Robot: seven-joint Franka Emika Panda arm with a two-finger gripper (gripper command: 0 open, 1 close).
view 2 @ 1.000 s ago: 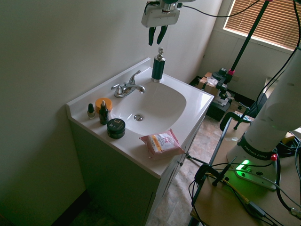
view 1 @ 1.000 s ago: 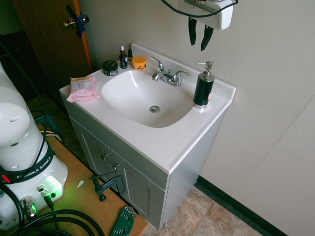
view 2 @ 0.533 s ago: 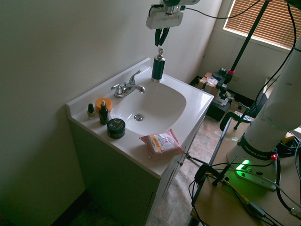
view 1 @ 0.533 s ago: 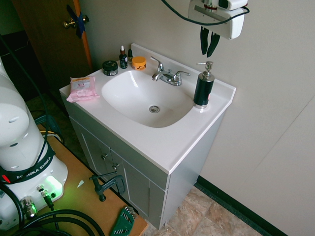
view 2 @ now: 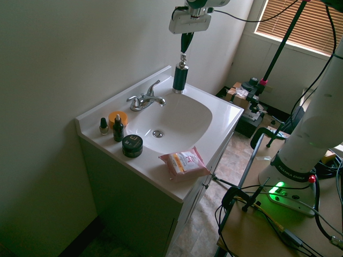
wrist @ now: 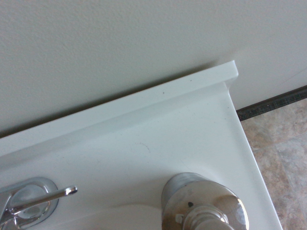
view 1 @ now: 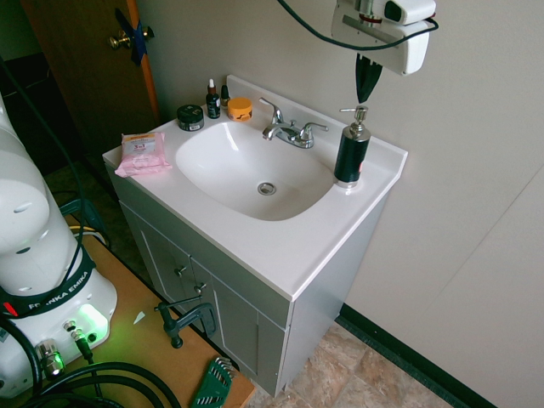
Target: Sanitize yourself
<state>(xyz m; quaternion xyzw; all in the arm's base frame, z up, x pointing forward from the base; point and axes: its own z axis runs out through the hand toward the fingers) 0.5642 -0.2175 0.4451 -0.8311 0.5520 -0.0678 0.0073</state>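
Hand [view 1: 366,103] pressed together just above the pump bottle [view 1: 352,151], which stands near the countertop's [view 1: 280,255] back corner beside the sink [view 1: 246,174].

One sink [view 1: 255,174], one faucet [view 1: 291,133], two jars [view 2: 132,145], three bottles [view 2: 180,77].

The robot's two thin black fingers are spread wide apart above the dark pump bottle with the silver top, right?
Not quite: the two thin black fingers are closed together, as the first exterior view shows. They are indeed above the dark pump bottle with the silver top.
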